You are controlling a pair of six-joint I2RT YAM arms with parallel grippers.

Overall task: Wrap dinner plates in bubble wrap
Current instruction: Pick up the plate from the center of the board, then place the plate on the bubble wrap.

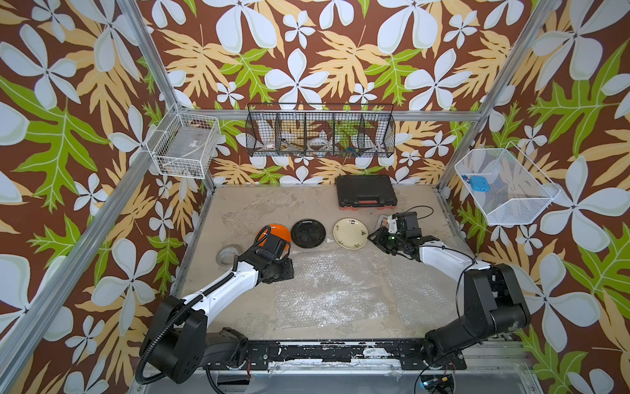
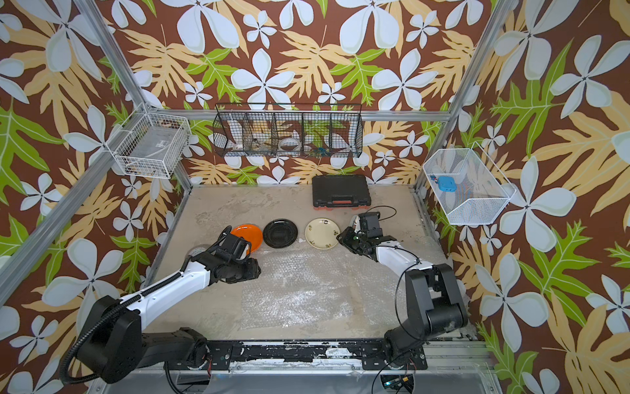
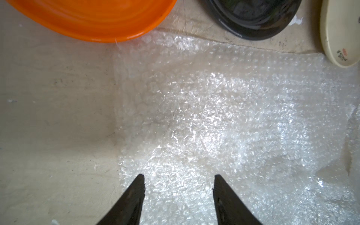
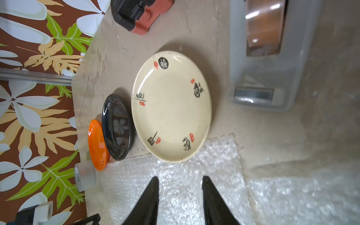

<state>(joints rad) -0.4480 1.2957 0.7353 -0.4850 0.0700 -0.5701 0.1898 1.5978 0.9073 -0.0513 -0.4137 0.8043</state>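
L gripper (image 3: 179, 183): jaws wide, empty, over bubble wrap (image 3: 224, 126) edge.
orange plate (image 2: 250, 233): left end of row.
black plate (image 2: 280, 233): mid row, flat.
cream plate (image 2: 322, 233): right end, flat.
bubble wrap: spread flat, just in front of plates.
R gripper (image 4: 180, 181): jaws apart, empty, nr cream plate.

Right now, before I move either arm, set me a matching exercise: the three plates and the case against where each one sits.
1. orange plate
2. black plate
3. cream plate
4. black case

A. middle of the plate row
B. by the back wall
C. nearest the right pincer
D. nearest the left pincer

Pairs: 1-D, 2-A, 3-C, 4-B.
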